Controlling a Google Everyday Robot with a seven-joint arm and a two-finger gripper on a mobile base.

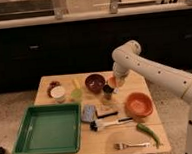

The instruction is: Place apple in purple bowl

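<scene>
The arm bends down over the table; fingers grip the apple beside the purple bowl.

table: light wood, square, centre of view
cabinets: dark fronts across the back — full width
counter: pale top edge above cabinets
floor: speckled, light grey-beige
light: dim, warm — table brightest
gripper: over table's far side

You see a dark maroon purple bowl beside a bright orange bowl; the orange-yellow apple sits at the white gripper; the tray is green; the pepper green.
</scene>
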